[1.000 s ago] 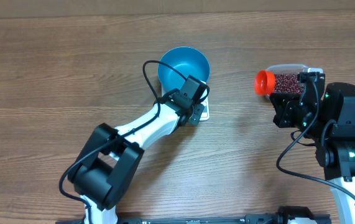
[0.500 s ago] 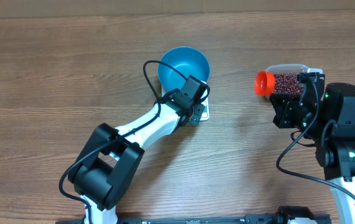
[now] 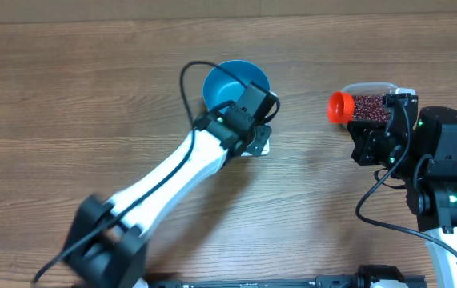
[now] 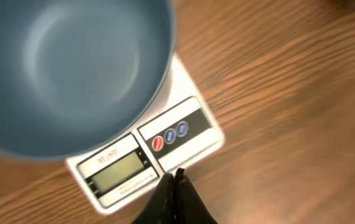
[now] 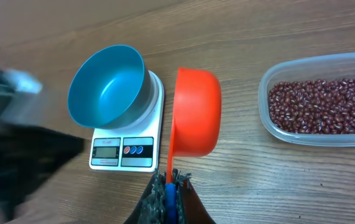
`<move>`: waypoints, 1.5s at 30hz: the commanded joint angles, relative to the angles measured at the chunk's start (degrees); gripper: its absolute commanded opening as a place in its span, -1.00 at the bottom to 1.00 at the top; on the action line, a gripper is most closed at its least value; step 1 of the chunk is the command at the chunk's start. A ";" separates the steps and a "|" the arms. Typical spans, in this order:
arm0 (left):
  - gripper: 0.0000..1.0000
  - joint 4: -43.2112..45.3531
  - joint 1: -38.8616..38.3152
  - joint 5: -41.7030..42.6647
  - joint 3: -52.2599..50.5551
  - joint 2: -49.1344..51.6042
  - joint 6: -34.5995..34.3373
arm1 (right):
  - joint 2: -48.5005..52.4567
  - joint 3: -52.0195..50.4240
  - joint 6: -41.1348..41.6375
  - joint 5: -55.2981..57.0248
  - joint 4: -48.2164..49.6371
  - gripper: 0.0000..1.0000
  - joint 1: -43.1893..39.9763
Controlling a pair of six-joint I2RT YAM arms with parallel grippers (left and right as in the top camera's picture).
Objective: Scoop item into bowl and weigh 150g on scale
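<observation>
While the right hand (image 5: 170, 180) stays clamped on the handle of the orange scoop (image 5: 196, 112), with the beans (image 5: 323, 106) lying in a clear tub (image 5: 314, 140) off to its right, the left arm has risen in a blur. The left hand (image 4: 174, 178), empty and pinched shut, now hangs just short of the scale (image 4: 189, 134), whose buttons lie directly ahead of it, with the empty blue bowl (image 4: 71, 68) sitting beyond. It probably means to switch on or zero the scale, as no scooping has begun.

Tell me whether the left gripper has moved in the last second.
Yes. Overhead, the left gripper has risen higher above the table, covering more of the blue bowl.
</observation>
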 commanded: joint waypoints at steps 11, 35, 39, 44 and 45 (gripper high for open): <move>-0.92 -13.29 -0.46 -10.73 1.29 -9.97 1.31 | -0.20 1.57 -0.70 0.33 0.04 -0.93 -0.24; -0.91 -9.11 -0.44 -6.43 -0.52 -5.11 4.57 | 0.28 1.57 -3.45 0.33 -0.26 -0.93 -0.24; -0.92 -5.73 -0.44 -6.75 -0.70 2.19 8.90 | 1.44 1.57 -3.45 0.33 0.02 -0.93 -0.24; -0.92 0.00 -0.44 -9.11 -0.70 10.78 9.27 | 3.39 1.57 -3.45 0.33 -0.04 -0.93 -0.24; -0.92 0.46 -0.44 -9.11 -0.70 12.28 9.09 | 3.74 1.57 -3.45 0.33 -0.09 -0.93 -0.24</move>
